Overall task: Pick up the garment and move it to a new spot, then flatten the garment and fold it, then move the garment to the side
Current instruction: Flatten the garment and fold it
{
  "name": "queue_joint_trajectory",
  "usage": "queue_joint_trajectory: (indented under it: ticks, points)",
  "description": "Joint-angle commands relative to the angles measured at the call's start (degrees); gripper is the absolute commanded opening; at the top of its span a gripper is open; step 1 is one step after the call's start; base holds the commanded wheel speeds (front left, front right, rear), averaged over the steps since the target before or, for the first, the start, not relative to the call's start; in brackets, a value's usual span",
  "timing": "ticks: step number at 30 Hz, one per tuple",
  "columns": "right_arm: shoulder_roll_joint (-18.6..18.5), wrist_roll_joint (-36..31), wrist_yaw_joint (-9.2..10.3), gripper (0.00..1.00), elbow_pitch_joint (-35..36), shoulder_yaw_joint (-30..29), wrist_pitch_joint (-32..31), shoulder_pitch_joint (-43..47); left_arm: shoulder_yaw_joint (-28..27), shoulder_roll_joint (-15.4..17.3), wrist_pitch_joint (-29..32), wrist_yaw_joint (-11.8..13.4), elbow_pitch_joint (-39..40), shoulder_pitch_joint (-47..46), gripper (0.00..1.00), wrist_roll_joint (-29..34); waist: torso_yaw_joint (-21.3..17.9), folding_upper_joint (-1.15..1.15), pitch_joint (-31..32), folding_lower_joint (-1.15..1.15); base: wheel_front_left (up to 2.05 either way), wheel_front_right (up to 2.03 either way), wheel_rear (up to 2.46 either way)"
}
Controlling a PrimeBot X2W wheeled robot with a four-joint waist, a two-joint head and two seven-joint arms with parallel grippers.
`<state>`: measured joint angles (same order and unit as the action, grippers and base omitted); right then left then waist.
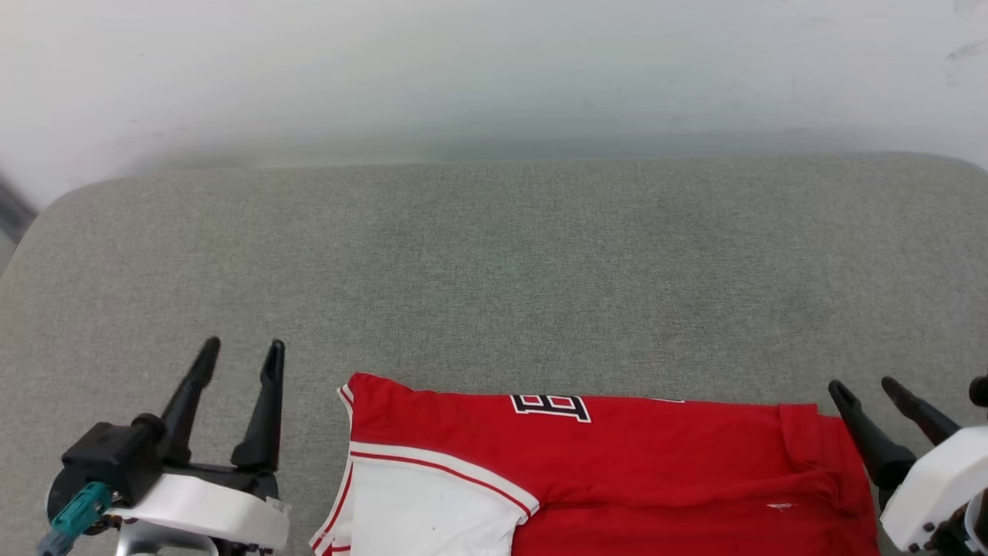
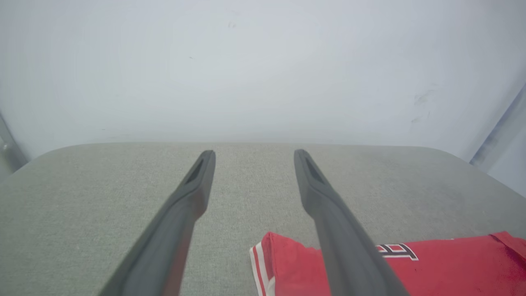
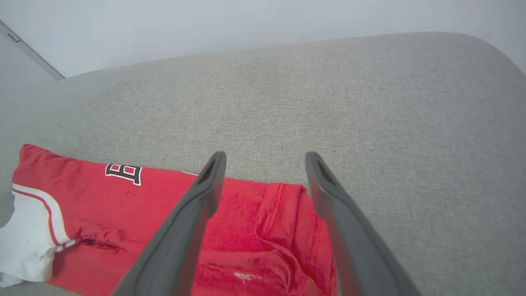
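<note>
1. Garment check first: found the garment [image 1: 617,463], a red soft-fabric T-shirt with a white stripe-trimmed short sleeve and black-and-white chest lettering, lying at the near edge of the grey woven cushion surface [image 1: 494,270], cut off by the head view's bottom edge.
2. Read it as already folded: saw the lettering cut across by the straight far edge, the white sleeve laid flat at the left end, and the hem doubled back in a small bunch at the right end.
3. Found the left gripper [image 1: 243,345], two long dark fingers on a pale wrist, spread wide and holding nothing, poised over bare cushion just beside the garment's left end.
4. Found the right gripper [image 1: 864,384], of the same build, likewise spread and empty, hanging over the bunched hem at the right end; could not tell whether it touched the fabric.
5. Judged the flanking stance deliberate: one gripper per end, so as to lift the fold evenly for the move to the side, not yet done.
6. Expected limp cloth to sag or reopen if pinched by the top layer alone; advised catching every layer at both ends.
</note>
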<state>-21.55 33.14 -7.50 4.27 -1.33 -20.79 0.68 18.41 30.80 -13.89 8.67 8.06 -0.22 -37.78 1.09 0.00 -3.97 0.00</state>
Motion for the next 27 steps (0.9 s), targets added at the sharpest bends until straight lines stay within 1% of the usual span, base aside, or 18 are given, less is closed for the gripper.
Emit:
queue_joint_trajectory:
  ticks: [1,3,4,6,8,12,14,19,24,27]
  points:
    - [0.90,-0.62,0.02,1.00,0.30,-0.67,-0.20,1.09,-0.78,-0.84,-0.58,0.79,0.28,0.45,1.00,1.33,0.06,0.00,-0.05,0.00,0.00,0.00,0.00]
    - [3.12,-1.88,0.02,1.00,0.76,-2.62,-0.40,1.99,-2.98,-2.40,-1.21,2.35,0.97,1.17,1.00,4.74,0.25,0.00,-0.18,0.00,0.00,0.00,0.00]
    - [4.36,-2.34,0.02,1.00,0.88,-3.62,-0.57,2.61,-4.38,-3.92,-1.29,2.82,1.94,1.32,1.00,6.49,0.36,0.00,-0.26,0.00,0.00,0.00,0.00]
    - [6.31,-3.42,0.02,1.00,0.89,-5.26,-0.79,3.82,-6.78,-5.95,-1.35,2.94,3.39,2.54,1.00,10.99,0.56,0.00,-0.49,0.00,0.00,0.00,0.00]
    - [7.93,-4.66,0.02,1.00,0.71,-6.69,-1.42,4.85,-7.77,-7.75,-1.35,2.14,3.68,4.32,1.00,14.88,0.73,0.00,-0.73,0.00,0.00,0.00,0.00]
    - [10.40,-6.69,0.02,1.00,-0.12,-9.24,-3.18,6.55,-10.34,-11.08,-1.33,-0.24,3.25,6.44,1.00,18.95,1.10,0.00,-1.14,0.00,0.00,0.00,0.00]
    - [10.92,-8.19,0.02,1.00,-0.60,-10.17,-4.67,7.17,-11.31,-12.77,-1.34,-1.55,3.40,7.52,1.00,20.64,1.35,0.00,-1.38,0.00,0.00,0.00,0.00]
    - [12.48,-10.97,0.02,1.00,-1.78,-13.18,-9.37,7.50,-13.13,-15.96,-1.35,-5.79,2.81,7.35,1.00,23.33,2.23,0.00,-2.37,0.00,0.00,0.00,0.00]
    - [13.07,-12.81,0.02,1.00,-2.78,-15.21,-14.20,6.85,-14.96,-18.66,-1.35,-9.37,2.26,6.17,1.00,25.17,3.24,0.00,-3.43,0.00,0.00,0.00,0.00]
    - [13.07,-12.05,0.02,1.00,-4.62,-15.51,-15.80,5.83,-15.92,-20.04,-1.35,-11.18,1.88,5.49,1.00,26.25,3.83,0.00,-4.12,0.00,0.00,0.00,0.00]
